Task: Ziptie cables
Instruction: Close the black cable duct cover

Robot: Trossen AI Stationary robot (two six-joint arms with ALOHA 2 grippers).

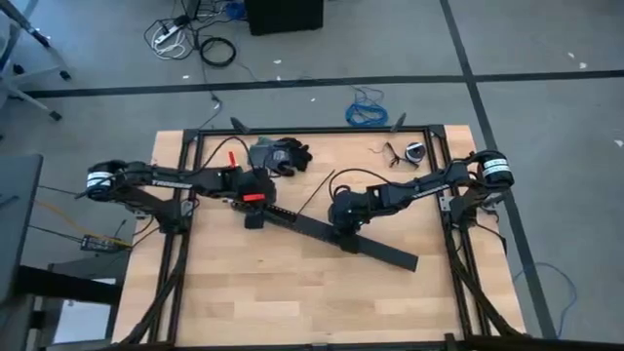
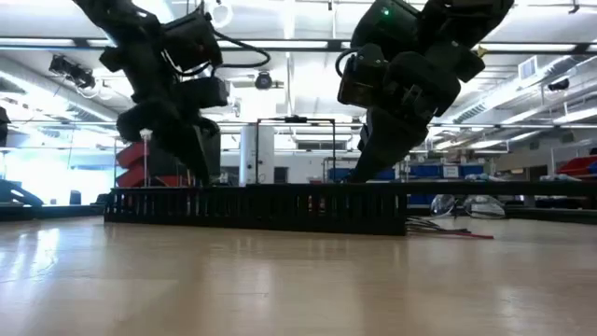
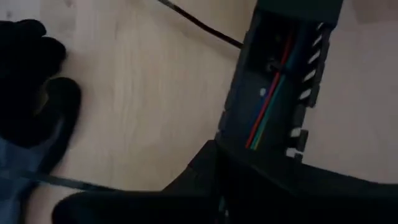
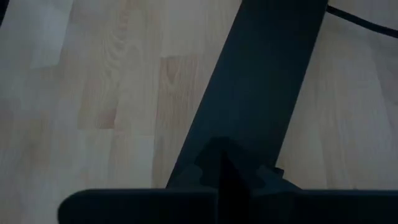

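a long black slotted plastic cable duct (image 1: 331, 232) lies slantwise across the pale wooden table (image 1: 244, 292), and both dark arms are down on it. the left tool (image 1: 255, 216) sits at the duct's upper-left end, and the right tool (image 1: 343, 231) is on the duct near its middle; from where i stand i cannot tell whether either one's fingers are parted or closed, nor whether they have hold of anything. in the left wrist view the thin red, green and blue cables (image 3: 268, 106) run lengthwise inside the duct's open channel, between its toothed side walls. a few thin wire ends (image 2: 448, 227) poke out on the table by the duct's end in the low view. a black and grey work glove (image 1: 279, 154) lies on the table just behind the left arm, and a small round tape-like object (image 1: 414, 150) rests near the far right corner.
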